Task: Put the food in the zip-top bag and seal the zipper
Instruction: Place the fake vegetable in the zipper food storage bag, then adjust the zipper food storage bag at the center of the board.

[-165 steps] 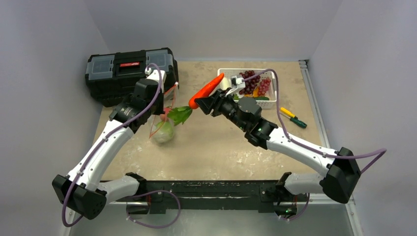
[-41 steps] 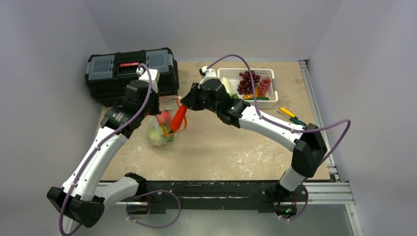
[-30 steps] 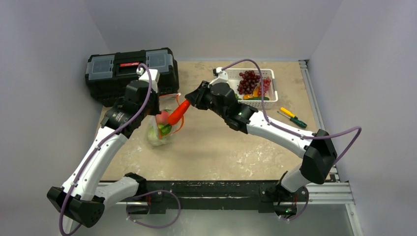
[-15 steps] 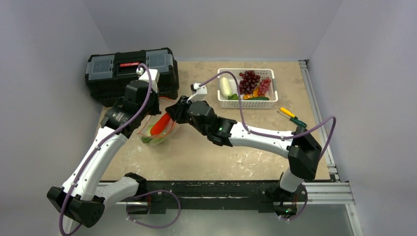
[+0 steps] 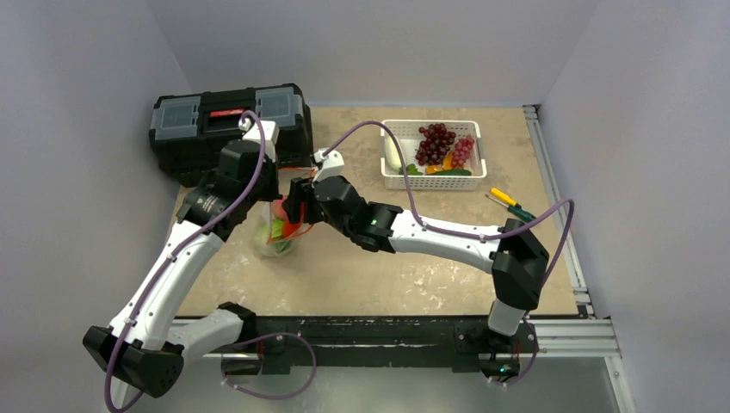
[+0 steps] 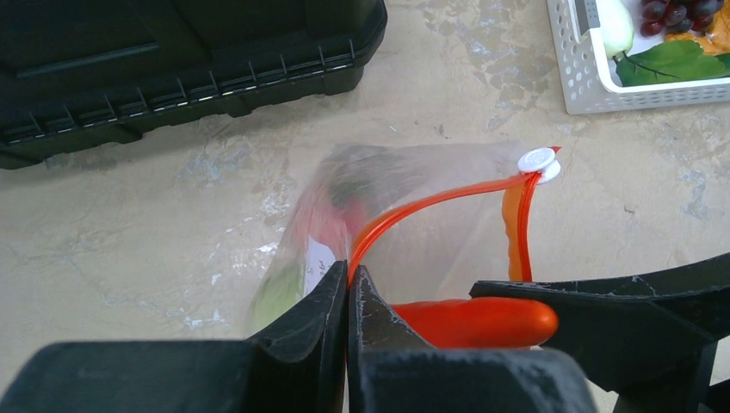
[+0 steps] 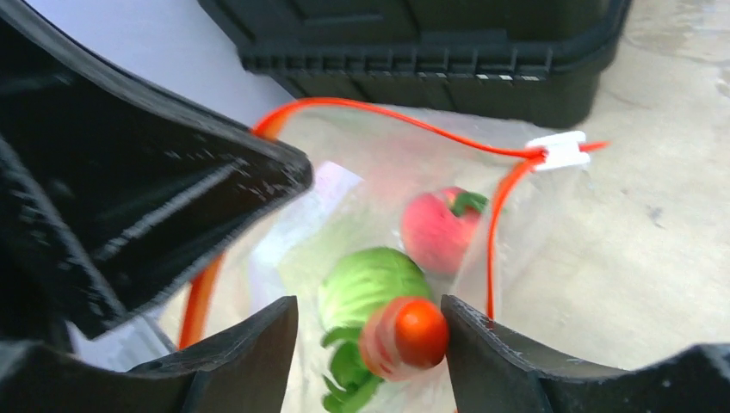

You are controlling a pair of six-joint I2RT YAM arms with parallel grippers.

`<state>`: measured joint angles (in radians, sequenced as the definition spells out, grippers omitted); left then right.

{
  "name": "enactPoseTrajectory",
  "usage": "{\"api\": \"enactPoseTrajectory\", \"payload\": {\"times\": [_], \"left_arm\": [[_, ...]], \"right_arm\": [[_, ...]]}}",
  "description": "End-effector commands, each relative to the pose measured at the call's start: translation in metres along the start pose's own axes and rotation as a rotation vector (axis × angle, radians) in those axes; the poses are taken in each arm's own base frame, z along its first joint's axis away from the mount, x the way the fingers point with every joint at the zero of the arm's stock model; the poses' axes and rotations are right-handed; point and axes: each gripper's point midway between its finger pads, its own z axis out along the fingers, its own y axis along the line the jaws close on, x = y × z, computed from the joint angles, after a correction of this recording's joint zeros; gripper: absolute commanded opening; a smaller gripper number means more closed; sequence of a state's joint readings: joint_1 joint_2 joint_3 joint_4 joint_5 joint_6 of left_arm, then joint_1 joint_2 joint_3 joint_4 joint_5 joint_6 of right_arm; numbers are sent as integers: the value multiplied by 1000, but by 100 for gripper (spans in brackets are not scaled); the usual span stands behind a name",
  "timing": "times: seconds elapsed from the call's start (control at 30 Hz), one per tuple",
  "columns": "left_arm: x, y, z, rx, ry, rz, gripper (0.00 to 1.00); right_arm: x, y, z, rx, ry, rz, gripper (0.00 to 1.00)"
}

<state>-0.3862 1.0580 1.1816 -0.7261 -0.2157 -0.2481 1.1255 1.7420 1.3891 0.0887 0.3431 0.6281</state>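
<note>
The zip-top bag point(image 5: 277, 231) hangs at the table's left-middle, its mouth spread wide. My left gripper point(image 6: 349, 280) is shut on the orange-red zipper point(image 6: 430, 200) and holds the mouth up; the white slider point(image 6: 538, 161) sits at the far end. My right gripper point(image 7: 368, 314) stands open over the mouth. The orange carrot point(image 7: 405, 337), blurred, sits between its fingers, leafy end down in the bag, and a wide gap shows on its left side. A pink-red round piece point(image 7: 437, 231) and a green leafy piece point(image 7: 370, 280) lie inside the bag.
A black toolbox point(image 5: 228, 129) stands at the back left, close behind the bag. The white basket point(image 5: 433, 179) at the back right holds grape bunches point(image 5: 437, 142) and a white bulb point(image 5: 393, 153). Two screwdrivers point(image 5: 510, 205) lie to its right.
My right gripper brought the carrot from near the basket to the bag's mouth, pushed it in, and its jaws have opened. The left gripper kept its hold on the zipper.
</note>
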Motion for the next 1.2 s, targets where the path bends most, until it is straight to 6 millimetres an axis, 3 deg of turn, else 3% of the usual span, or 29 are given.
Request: {"api": "enactPoseTrajectory", "payload": {"times": [0.0,0.23,0.5,0.73,1.03,1.07,1.17], "left_arm": [[-19,-1,-4,3,-60,-30,0],[-20,-1,-4,7,-60,-30,0],[-18,1,-2,-5,-56,-28,0],[-19,-1,-3,2,-58,-28,0],[-19,0,-4,2,-58,-28,0],[-19,0,-4,2,-57,-28,0],[-21,3,-6,-13,-67,-27,0]], "right_arm": [[-13,-8,-18,73,54,-106,63],[-32,-23,-42,151,79,-181,70],[-49,-37,-50,159,84,-194,69],[-35,-38,-46,75,76,-119,50],[-8,-25,-11,-26,135,-33,45],[-5,-25,-9,-21,147,-29,40],[-10,-26,-8,11,161,-42,12]]}}
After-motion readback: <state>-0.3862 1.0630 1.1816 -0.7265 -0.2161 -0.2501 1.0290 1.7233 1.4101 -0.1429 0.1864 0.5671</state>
